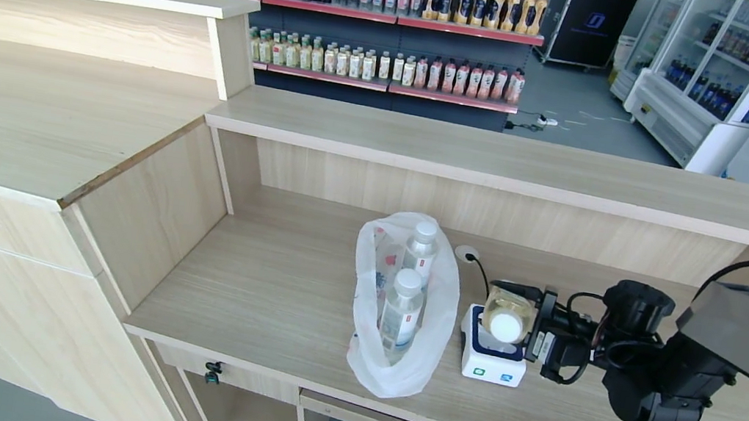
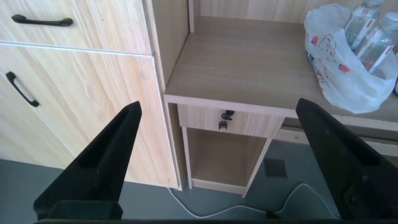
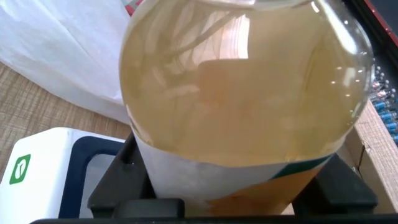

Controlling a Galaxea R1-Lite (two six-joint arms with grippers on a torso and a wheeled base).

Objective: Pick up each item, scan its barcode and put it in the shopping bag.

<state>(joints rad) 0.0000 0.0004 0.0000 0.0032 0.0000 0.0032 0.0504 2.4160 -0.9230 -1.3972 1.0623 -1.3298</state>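
A white plastic shopping bag [image 1: 435, 324] stands open on the counter with two clear bottles [image 1: 402, 311] upright inside; it also appears in the left wrist view [image 2: 348, 68]. Just right of it sits a white scanner box [image 1: 490, 358]. My right gripper [image 1: 514, 320] is shut on a bottle of yellowish drink with a white cap [image 1: 505, 318], held lying sideways directly over the scanner, cap toward me. Up close, the yellowish bottle [image 3: 242, 118] hangs above the scanner [image 3: 43, 180] with the bag behind. My left gripper [image 2: 217, 162] hangs open with nothing in it, held up in front of the counter.
A raised back ledge [image 1: 500, 162] runs behind the counter recess, and a taller cabinet with drawers [image 1: 22, 135] stands on the left. A cable and round socket [image 1: 466, 254] lie behind the scanner. Free counter surface lies left of the bag [image 1: 274, 285].
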